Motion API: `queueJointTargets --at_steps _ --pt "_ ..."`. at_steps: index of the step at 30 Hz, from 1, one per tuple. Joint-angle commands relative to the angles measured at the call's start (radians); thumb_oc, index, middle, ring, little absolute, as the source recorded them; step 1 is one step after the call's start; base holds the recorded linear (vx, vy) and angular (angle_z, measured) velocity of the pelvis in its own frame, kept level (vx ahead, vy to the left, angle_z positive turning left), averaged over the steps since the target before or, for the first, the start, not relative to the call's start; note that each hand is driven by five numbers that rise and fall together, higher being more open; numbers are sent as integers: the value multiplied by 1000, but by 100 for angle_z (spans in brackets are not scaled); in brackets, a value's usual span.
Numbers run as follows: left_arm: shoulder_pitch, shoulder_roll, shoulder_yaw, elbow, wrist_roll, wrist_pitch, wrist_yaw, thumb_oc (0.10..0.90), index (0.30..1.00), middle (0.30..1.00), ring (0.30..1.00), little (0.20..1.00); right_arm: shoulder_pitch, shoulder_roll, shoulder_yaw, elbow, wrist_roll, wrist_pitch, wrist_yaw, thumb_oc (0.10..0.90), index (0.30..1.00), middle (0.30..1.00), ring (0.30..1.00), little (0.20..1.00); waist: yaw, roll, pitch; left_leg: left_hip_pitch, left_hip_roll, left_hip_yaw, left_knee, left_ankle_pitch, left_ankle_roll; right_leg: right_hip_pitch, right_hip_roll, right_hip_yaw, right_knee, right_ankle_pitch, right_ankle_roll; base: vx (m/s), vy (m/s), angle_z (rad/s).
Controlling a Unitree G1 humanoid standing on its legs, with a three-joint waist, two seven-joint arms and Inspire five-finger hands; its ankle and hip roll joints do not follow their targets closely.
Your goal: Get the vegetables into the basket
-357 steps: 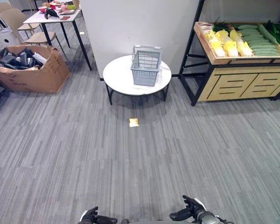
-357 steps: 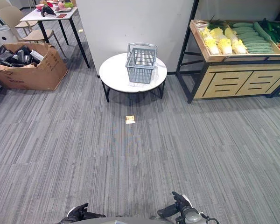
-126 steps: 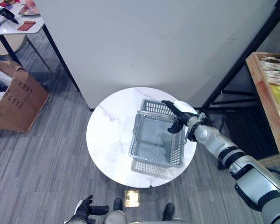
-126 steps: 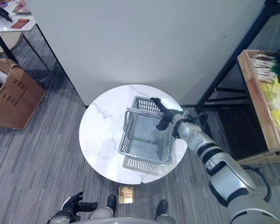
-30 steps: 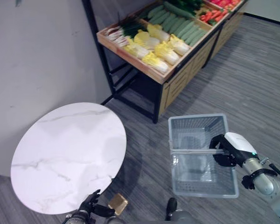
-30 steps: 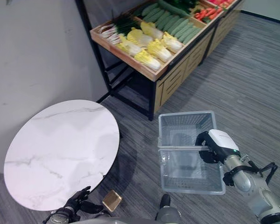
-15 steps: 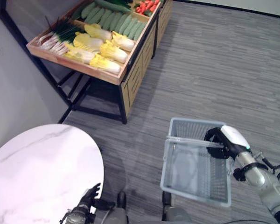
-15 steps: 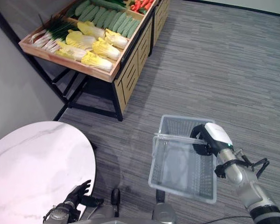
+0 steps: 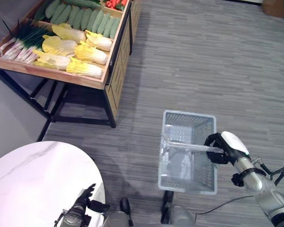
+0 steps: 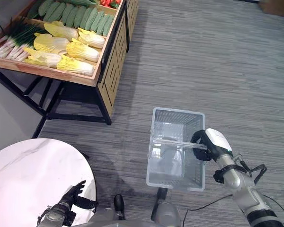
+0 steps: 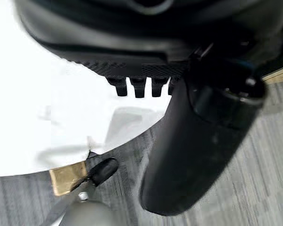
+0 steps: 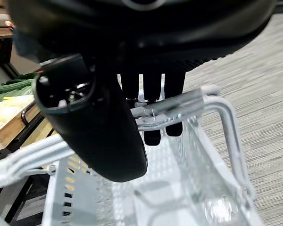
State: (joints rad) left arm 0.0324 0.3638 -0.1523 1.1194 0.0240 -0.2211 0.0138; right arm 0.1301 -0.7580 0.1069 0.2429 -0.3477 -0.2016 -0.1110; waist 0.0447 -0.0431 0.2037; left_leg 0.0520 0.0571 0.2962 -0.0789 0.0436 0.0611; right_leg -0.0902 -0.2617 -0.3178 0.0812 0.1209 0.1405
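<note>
An empty grey plastic basket (image 9: pixel 188 115) hangs above the carpet, and my right hand (image 9: pixel 221 147) is shut on its handle (image 9: pixel 187 147). In the right wrist view the fingers (image 12: pixel 152 96) curl round the handle bar (image 12: pixel 188 102). The vegetables lie on a wooden stand (image 9: pixel 114 71) at the far left: yellow cabbages (image 9: pixel 80 52), green cucumbers (image 9: pixel 87 19), green onions (image 9: pixel 21 42) and some red vegetables (image 9: pixel 114 4). The basket is about a metre to the right of the stand. My left hand (image 9: pixel 85 202) is low by the round table, its fingers relaxed and holding nothing.
A round white marble table (image 9: pixel 33 184) stands at the near left, next to my left hand. Grey carpet (image 9: pixel 203 56) stretches to the right of the stand and beyond the basket. The stand's black frame (image 9: pixel 52 111) reaches towards the table.
The basket has left the round table and hangs from my right hand. The view has swung round towards the vegetable stand, so the camera moved. The left hand stays low.
</note>
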Motion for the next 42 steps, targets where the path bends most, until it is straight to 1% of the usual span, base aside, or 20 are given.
queueJointTargets --at_steps 1,5,8,10,13,14,17,18,20,23,25,26,29,33,34,38,39,40,41,42 --pt "1 -7 0 60 43 -19 11 900 1000 1000 1000 1000 -82 -44 -146 -33 22 -37 -99 400 300 300 300 300 13 -14 -74 -59 -1 -59 41 -25 -108 56 -40 47 -81 26 90 71 -109 -16" --pt "2 -20 -2 73 54 -13 18 900 1000 1000 1000 1000 -67 -29 -137 27 34 -31 -99 400 300 300 300 300 13 -11 -83 -44 16 -57 20 -7 -123 74 -22 40 -104 16 85 49 -118 -12" --pt "-8 -28 -28 57 54 -19 25 900 1000 1000 1000 1000 -71 5 -102 206 86 -32 -114 400 300 300 300 300 9 0 -91 -41 39 -74 -1 18 -143 95 3 23 -123 -1 74 40 -141 -3" --pt "-12 -29 -31 54 50 -20 25 900 1000 1000 1000 1000 -81 9 -83 261 90 -30 -117 400 300 300 300 300 8 3 -94 -41 45 -79 -4 24 -148 101 10 17 -129 -3 72 25 -92 11" --pt "-12 -27 -58 47 49 -28 25 900 1000 1000 1000 1000 -106 11 -22 515 82 -20 -126 400 300 300 300 300 13 14 -102 -42 61 -94 -8 38 -161 115 32 7 -143 -12 63 32 -108 7" --pt "-13 -27 -57 47 48 -28 25 900 1000 1000 1000 1000 -110 12 -18 521 83 -23 -128 400 300 300 300 300 12 14 -102 -42 61 -95 -8 38 -161 116 32 6 -144 -12 63 28 -50 7" --pt "-12 -32 -65 67 58 -26 31 900 1000 1000 1000 1000 -113 41 -5 633 109 -17 -121 400 300 300 300 300 12 20 -107 -38 70 -101 -8 42 -168 126 43 3 -153 -15 59 39 -56 9" --pt "-7 -34 -69 67 67 -23 32 900 1000 1000 1000 1000 -115 55 1 708 122 -10 -118 400 300 300 300 300 13 24 -111 -34 72 -102 -8 42 -171 132 49 2 -157 -17 58 47 -55 7" --pt "-4 -38 -69 80 71 -21 31 900 1000 1000 1000 1000 -114 62 3 734 123 -7 -116 400 300 300 300 300 12 25 -113 -32 72 -102 -8 42 -172 135 51 3 -159 -18 57 31 -32 6" --pt "0 -59 -69 114 90 -4 45 900 1000 1000 1000 1000 -107 102 7 836 125 8 -126 400 300 300 300 300 7 31 -117 -22 79 -99 -8 42 -175 139 57 11 -155 -25 53 24 -20 1" --pt "2 -63 -66 108 87 -2 49 900 1000 1000 1000 1000 -101 114 9 840 126 10 -128 400 300 300 300 300 5 32 -116 -20 79 -101 -8 41 -175 138 59 13 -149 -30 51 0 0 0" --pt "-4 -71 -65 116 90 5 65 900 1000 1000 1000 1000 -99 139 17 885 126 20 -129 400 300 300 300 300 2 35 -112 -21 82 -103 -8 43 -175 130 61 18 -120 -44 44 16 -34 0" --pt "-18 -76 -62 113 68 8 78 900 1000 1000 1000 1000 -102 166 41 938 113 35 -132 400 300 300 300 300 -2 39 -97 -24 92 -109 -7 48 -177 105 64 26 -70 -69 33 1 -50 0" --pt "-27 -76 -66 97 50 7 84 900 1000 1000 1000 1000 -107 178 37 969 125 44 -140 400 300 300 300 300 -3 46 -79 -29 106 -116 -1 55 -181 86 75 28 -36 -91 19 10 -98 1" --pt "-31 -74 -64 90 31 8 86 900 1000 1000 1000 1000 -110 180 38 960 128 46 -150 400 300 300 300 300 -3 52 -63 -40 119 -124 13 64 -187 71 89 34 -17 -106 5 15 -206 1" --pt "-39 -69 -61 97 28 11 88 900 1000 1000 1000 1000 -102 174 37 942 143 38 -156 400 300 300 300 300 0 53 -35 -93 146 -151 109 69 -202 75 115 30 -29 -124 -21 28 -189 5" --pt "-39 -69 -61 97 28 11 88 900 1000 1000 1000 1000 -102 174 37 942 143 38 -156 400 300 300 300 300 -1 54 -35 -95 147 -153 112 67 -203 75 116 28 -30 -124 -21 32 -118 12" --pt "-39 -70 -59 98 27 13 87 900 1000 1000 1000 1000 -101 168 34 937 143 37 -157 400 300 300 300 300 0 52 -26 -118 149 -167 168 73 -207 82 120 25 -34 -129 -29 41 -125 8" --pt "-38 -71 -58 96 20 13 86 900 1000 1000 1000 1000 -101 160 32 931 146 36 -158 400 300 300 300 300 4 51 -15 -145 142 -191 224 83 -212 88 123 25 -32 -134 -37 63 -159 8" --pt "-42 -72 -63 100 21 13 89 900 1000 1000 1000 1000 -107 152 36 929 146 37 -159 400 300 300 300 300 10 50 -2 -162 122 -224 252 90 -214 96 126 26 -32 -140 -42 109 -150 16"
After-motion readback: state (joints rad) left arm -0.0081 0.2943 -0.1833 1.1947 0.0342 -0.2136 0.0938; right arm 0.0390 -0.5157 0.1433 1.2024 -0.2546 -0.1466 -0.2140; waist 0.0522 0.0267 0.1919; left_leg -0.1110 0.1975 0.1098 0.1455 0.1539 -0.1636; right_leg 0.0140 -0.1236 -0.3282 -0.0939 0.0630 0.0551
